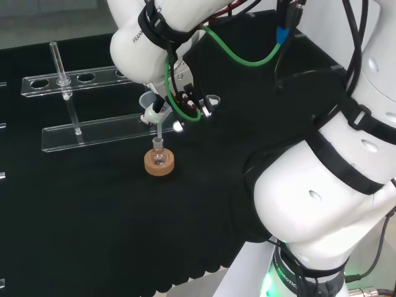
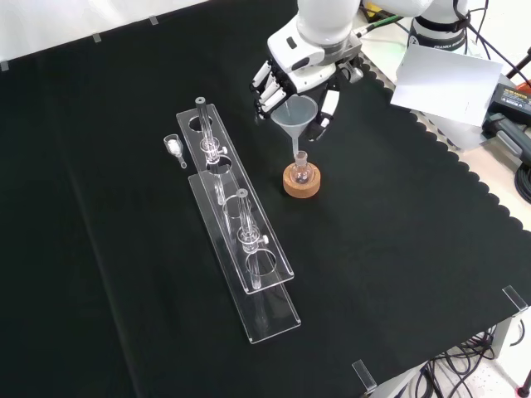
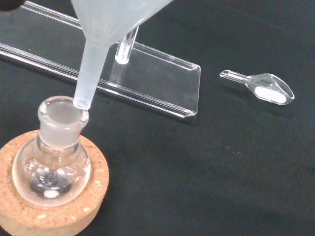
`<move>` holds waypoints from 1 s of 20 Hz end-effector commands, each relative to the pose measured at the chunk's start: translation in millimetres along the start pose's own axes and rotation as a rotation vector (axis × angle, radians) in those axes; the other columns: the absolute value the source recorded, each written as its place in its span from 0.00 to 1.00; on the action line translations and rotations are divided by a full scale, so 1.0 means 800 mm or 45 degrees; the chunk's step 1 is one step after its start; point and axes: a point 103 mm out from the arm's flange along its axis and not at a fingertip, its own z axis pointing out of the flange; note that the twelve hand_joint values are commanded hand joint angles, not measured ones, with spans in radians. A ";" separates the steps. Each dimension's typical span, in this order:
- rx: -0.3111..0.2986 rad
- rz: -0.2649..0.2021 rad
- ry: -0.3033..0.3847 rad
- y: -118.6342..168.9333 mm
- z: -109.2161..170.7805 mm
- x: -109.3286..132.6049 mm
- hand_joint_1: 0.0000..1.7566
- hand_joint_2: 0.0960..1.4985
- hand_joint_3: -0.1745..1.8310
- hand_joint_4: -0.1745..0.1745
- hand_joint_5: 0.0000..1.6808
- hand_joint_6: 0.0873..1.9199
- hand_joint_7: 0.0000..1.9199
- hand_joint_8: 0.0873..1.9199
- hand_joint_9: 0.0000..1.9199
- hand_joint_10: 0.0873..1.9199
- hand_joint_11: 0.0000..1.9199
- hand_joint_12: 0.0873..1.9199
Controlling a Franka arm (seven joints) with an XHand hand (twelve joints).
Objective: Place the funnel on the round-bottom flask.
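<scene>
The black and white robot hand (image 2: 299, 79) comes in from the far side of the front view, palm pointing down, with its fingers (image 2: 265, 95) curled around the rim of the translucent plastic funnel (image 2: 297, 116) so it's clamped on it from both sides. The funnel hangs upright, stem straight down.

In the wrist view the stem tip sits right at the mouth of the small clear glass round-bottom flask (image 3: 51, 162), at the rim's edge (can't tell if it's actually inside the neck or just touching the lip). The flask stands upright in its round cork ring stand (image 3: 93, 196) on the black cloth tabletop (image 2: 398, 249), just right of the rack in the front view.

Left of the flask in the front view is one long clear plastic two-tier test-tube rack, with two glass tubes (image 2: 242, 217) standing in it. A little clear plastic scoop (image 2: 175, 148) with something white in it lies just left of the rack's far end.

In the head view the white arm link (image 1: 142, 43) hangs above the hand, with the funnel directly over the cork stand.
</scene>
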 end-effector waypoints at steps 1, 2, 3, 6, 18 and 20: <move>0.011 -0.038 0.019 0.001 0.011 -0.015 0.45 0.55 0.34 0.30 0.48 0.35 0.49 0.38 0.66 0.16 0.44 0.54; 0.011 -0.042 0.026 0.001 0.011 -0.015 0.45 0.55 0.34 0.30 0.48 0.35 0.49 0.38 0.66 0.16 0.44 0.54; 0.010 -0.047 0.029 0.001 0.011 -0.015 0.45 0.55 0.34 0.30 0.48 0.35 0.49 0.38 0.66 0.16 0.44 0.54; 0.009 -0.051 0.024 0.001 0.010 -0.007 0.45 0.55 0.34 0.30 0.48 0.36 0.49 0.38 0.66 0.16 0.44 0.54; 0.006 -0.044 -0.016 -0.003 0.001 0.034 0.45 0.55 0.34 0.29 0.48 0.36 0.49 0.38 0.66 0.16 0.45 0.53; 0.009 -0.053 -0.013 -0.002 -0.001 0.034 0.45 0.55 0.34 0.29 0.48 0.36 0.49 0.38 0.66 0.16 0.45 0.53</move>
